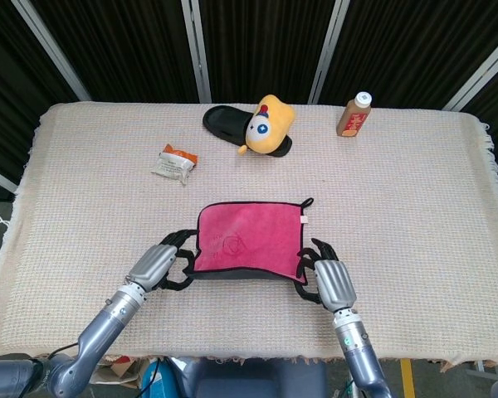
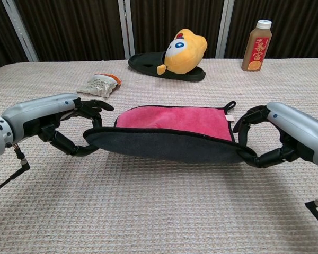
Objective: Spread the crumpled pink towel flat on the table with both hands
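My left robot hand [image 2: 77,124] and right robot hand [image 2: 270,138] each grasp a near corner of the pink towel [image 1: 249,239], stretched between them at mid-bench [image 1: 415,207]. Its far edge lies on the cloth; the near, dark-backed edge hangs just above it. The risk, as I judge it: letting go unevenly, or with one corner slipping, could let the near edge fold under and wrinkle. The plush slipper [image 1: 261,124], bottle [image 1: 354,114] and packet [image 1: 173,162] sit well apart.

The pink towel [image 2: 172,131] is partly covering the fingertips pinching its near corners. The right hand [image 2: 286,135] is running off the chest view's edge.
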Tool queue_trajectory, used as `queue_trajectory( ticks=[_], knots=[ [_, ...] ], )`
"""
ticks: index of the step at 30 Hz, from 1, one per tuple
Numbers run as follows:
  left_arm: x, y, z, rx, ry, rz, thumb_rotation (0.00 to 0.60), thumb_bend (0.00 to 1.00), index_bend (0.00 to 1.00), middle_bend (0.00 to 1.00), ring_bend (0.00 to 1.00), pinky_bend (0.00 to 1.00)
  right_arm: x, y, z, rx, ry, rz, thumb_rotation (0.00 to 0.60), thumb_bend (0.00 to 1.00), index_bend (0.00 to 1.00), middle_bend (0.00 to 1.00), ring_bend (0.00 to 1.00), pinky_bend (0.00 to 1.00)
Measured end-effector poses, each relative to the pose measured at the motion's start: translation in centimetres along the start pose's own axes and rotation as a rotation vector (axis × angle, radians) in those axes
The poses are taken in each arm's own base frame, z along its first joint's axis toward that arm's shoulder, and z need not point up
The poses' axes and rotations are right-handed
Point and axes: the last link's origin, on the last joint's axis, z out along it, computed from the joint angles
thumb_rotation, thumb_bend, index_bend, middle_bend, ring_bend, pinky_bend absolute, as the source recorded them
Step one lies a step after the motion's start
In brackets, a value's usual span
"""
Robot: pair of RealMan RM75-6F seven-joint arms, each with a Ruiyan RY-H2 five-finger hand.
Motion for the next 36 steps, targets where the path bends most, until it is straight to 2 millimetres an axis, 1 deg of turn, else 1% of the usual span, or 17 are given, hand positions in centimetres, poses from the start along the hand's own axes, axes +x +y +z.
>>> queue_trajectory(
  ticks=[2, 3, 4, 5, 6, 7, 8, 11, 13, 16, 20, 24, 26, 29, 31, 35, 36],
  knots=[
    [-0.2, 0.0, 0.0, -0.001, -0.008, 0.001, 0.600, 0.47, 0.63, 0.03, 0.00, 0.00, -0.2, 0.0, -0.1, -0.001, -0.009, -0.001, 0.600, 0.64, 0.67, 0.33, 0.10, 0.11],
    [-0.3, -0.1, 0.0, -0.002, -0.011, 0.002, 0.600, 0.44, 0.58, 0.02, 0.00, 0.00, -0.3, 0.1, -0.1, -0.002, -0.015, -0.003, 0.600, 0.64, 0.63, 0.32, 0.09, 0.11],
    [-0.4, -0.1, 0.0, -0.001, -0.017, 0.005, 0.600, 0.38, 0.52, 0.01, 0.00, 0.00, -0.4, 0.1, -0.2, -0.004, -0.022, -0.006, 0.600, 0.64, 0.56, 0.31, 0.08, 0.11],
    [-0.5, -0.2, -0.1, -0.001, -0.022, 0.008, 0.600, 0.36, 0.49, 0.01, 0.00, 0.00, -0.5, 0.2, -0.3, -0.006, -0.031, -0.012, 0.600, 0.64, 0.49, 0.29, 0.06, 0.10],
    [-0.5, -0.2, -0.1, -0.001, -0.028, 0.012, 0.600, 0.31, 0.42, 0.00, 0.00, 0.00, -0.5, 0.2, -0.4, -0.008, -0.037, -0.019, 0.600, 0.64, 0.43, 0.27, 0.05, 0.10],
    [-0.6, -0.3, -0.1, 0.000, -0.036, 0.018, 0.600, 0.27, 0.35, 0.00, 0.00, 0.00, -0.6, 0.3, -0.4, -0.010, -0.045, -0.025, 0.600, 0.63, 0.36, 0.24, 0.03, 0.09],
    [-0.6, -0.4, -0.2, 0.001, -0.042, 0.022, 0.600, 0.24, 0.28, 0.00, 0.00, 0.00, -0.7, 0.4, -0.5, -0.014, -0.058, -0.034, 0.600, 0.61, 0.30, 0.22, 0.02, 0.08],
    [-0.6, -0.8, -0.3, 0.007, -0.062, 0.035, 0.600, 0.20, 0.12, 0.00, 0.00, 0.00, -0.9, 0.7, -1.0, -0.021, -0.087, -0.051, 0.600, 0.56, 0.19, 0.16, 0.00, 0.05],
    [-0.6, -1.0, -0.4, 0.010, -0.075, 0.042, 0.600, 0.18, 0.05, 0.00, 0.00, 0.00, -1.0, 0.8, -1.2, -0.023, -0.097, -0.058, 0.600, 0.50, 0.10, 0.12, 0.00, 0.03],
    [-0.5, -1.2, -0.5, 0.012, -0.091, 0.053, 0.600, 0.15, 0.01, 0.00, 0.00, 0.00, -1.0, 1.0, -1.5, -0.027, -0.119, -0.074, 0.600, 0.43, 0.01, 0.06, 0.00, 0.00],
    [-0.5, -1.1, -0.7, 0.007, -0.109, 0.068, 0.600, 0.08, 0.00, 0.00, 0.00, 0.00, -0.9, 1.5, -1.9, -0.037, -0.134, -0.103, 0.600, 0.36, 0.00, 0.01, 0.00, 0.00],
    [-0.2, -1.2, -0.9, 0.002, -0.115, 0.093, 0.600, 0.02, 0.00, 0.00, 0.00, 0.00, -0.2, 2.0, -2.1, -0.048, -0.133, -0.090, 0.600, 0.35, 0.00, 0.00, 0.00, 0.00],
    [0.0, -1.3, -0.9, -0.003, -0.111, 0.119, 0.600, 0.02, 0.00, 0.00, 0.00, 0.00, 0.5, 2.3, -2.2, -0.051, -0.120, -0.077, 0.600, 0.35, 0.00, 0.00, 0.00, 0.00],
    [0.3, -1.4, -1.0, -0.012, -0.098, 0.175, 0.600, 0.04, 0.00, 0.00, 0.00, 0.00, 1.5, 2.7, -2.4, -0.050, -0.092, -0.044, 0.600, 0.35, 0.00, 0.00, 0.00, 0.00],
    [0.6, -1.5, -1.0, -0.019, -0.081, 0.228, 0.600, 0.11, 0.00, 0.00, 0.00, 0.00, 2.3, 3.2, -2.5, -0.048, -0.072, -0.029, 0.600, 0.35, 0.00, 0.00, 0.00, 0.00],
    [1.0, -1.7, -0.8, -0.025, -0.044, 0.348, 0.600, 0.33, 0.00, 0.00, 0.00, 0.00, 3.8, 4.3, -2.9, -0.049, -0.038, 0.003, 0.600, 0.35, 0.00, 0.00, 0.00, 0.00],
    [1.1, -1.8, -0.7, -0.024, -0.037, 0.373, 0.600, 0.36, 0.00, 0.00, 0.00, 0.00, 4.2, 4.5, -3.0, -0.049, -0.032, 0.009, 0.600, 0.35, 0.00, 0.00, 0.00, 0.00]
  ],
)
